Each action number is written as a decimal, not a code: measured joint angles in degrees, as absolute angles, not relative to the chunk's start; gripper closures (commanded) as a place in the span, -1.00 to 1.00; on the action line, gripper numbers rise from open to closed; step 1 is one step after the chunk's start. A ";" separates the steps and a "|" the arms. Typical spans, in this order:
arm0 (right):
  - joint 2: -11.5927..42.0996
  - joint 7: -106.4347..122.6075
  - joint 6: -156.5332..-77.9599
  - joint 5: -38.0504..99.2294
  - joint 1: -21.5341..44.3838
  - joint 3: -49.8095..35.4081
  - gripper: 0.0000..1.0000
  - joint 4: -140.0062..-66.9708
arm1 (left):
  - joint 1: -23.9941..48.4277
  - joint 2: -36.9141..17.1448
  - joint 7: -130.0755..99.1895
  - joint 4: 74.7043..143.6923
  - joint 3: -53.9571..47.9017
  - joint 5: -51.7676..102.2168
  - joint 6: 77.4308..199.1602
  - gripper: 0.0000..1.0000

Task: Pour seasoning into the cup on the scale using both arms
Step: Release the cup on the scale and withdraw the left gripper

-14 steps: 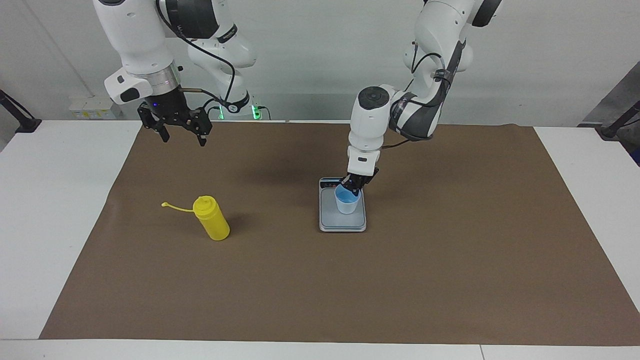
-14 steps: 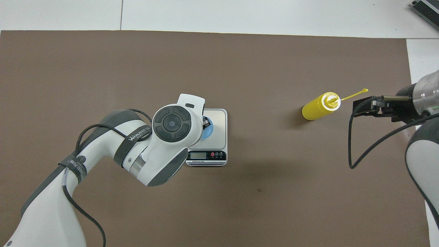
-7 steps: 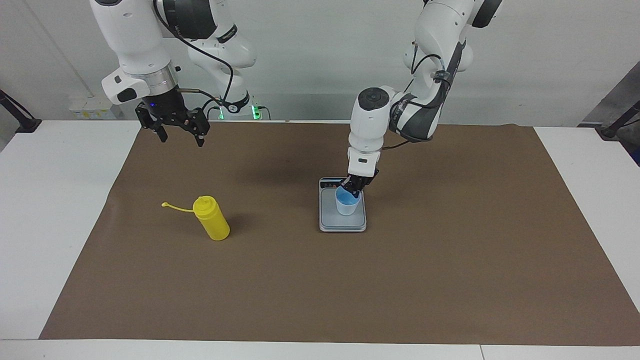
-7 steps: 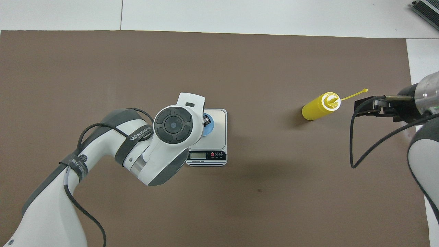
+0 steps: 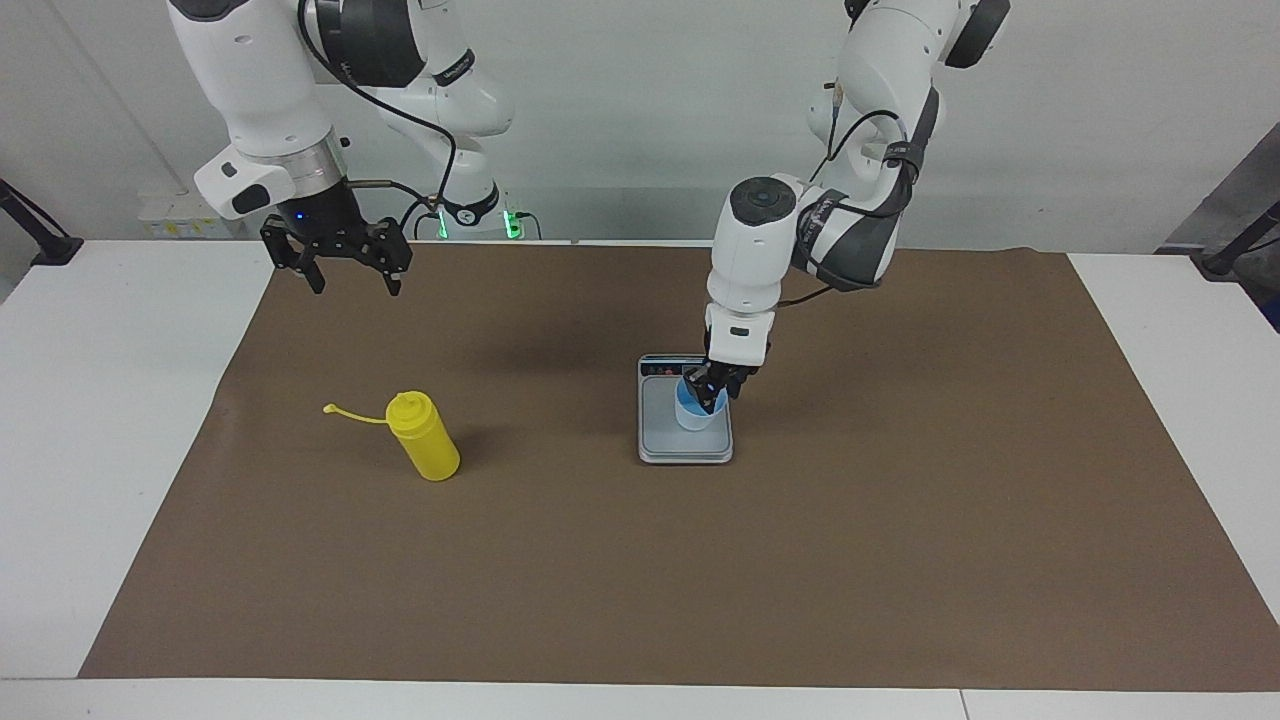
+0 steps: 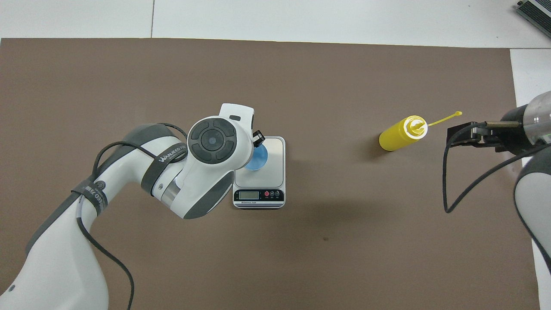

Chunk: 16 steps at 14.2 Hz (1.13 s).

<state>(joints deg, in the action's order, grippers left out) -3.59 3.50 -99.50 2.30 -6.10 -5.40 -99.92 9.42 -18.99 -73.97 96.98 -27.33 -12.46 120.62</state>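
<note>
Centrally, cup (image 5: 695,412) stands within scale (image 5: 685,452) edges.

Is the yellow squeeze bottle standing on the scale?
No, the yellow squeeze bottle stands on the brown mat toward the right arm's end, apart from the scale, which carries only the blue cup.

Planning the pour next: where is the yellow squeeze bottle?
The yellow plastic squeeze bottle stands on the brown mat toward the right arm's end, apart from the silver-grey scale.
</note>
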 measured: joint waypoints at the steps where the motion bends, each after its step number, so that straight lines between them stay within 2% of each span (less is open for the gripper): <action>1: -4.13 7.31 -101.45 4.40 -7.58 -5.36 -1.00 -101.53 | 9.22 -18.98 -73.97 95.19 -27.18 -12.52 118.77 -0.05; 4: -6.03 18.72 -108.17 9.20 -11.23 -5.30 -1.00 -107.35 | 8.64 -18.95 -72.55 89.34 -26.78 -12.76 112.23 -0.05; 11: -7.11 44.76 -116.76 24.38 -17.71 -5.21 -1.00 -116.32 | 6.51 -18.66 -56.50 78.25 -23.87 -12.60 94.28 -0.07; 14: -6.12 58.04 -117.67 32.49 -19.87 -5.20 -1.00 -118.73 | 5.96 -15.73 -41.45 75.55 -15.64 -7.38 89.59 -0.10; 16: -3.35 70.09 -117.78 39.60 -22.84 -5.14 -1.00 -119.61 | 5.60 -11.98 -30.90 75.35 -8.88 -3.60 86.80 -0.13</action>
<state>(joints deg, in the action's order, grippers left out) -3.35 70.09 -117.78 39.60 -22.84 -5.14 -119.61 5.60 -11.98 -30.90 75.35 -8.88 -3.60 86.80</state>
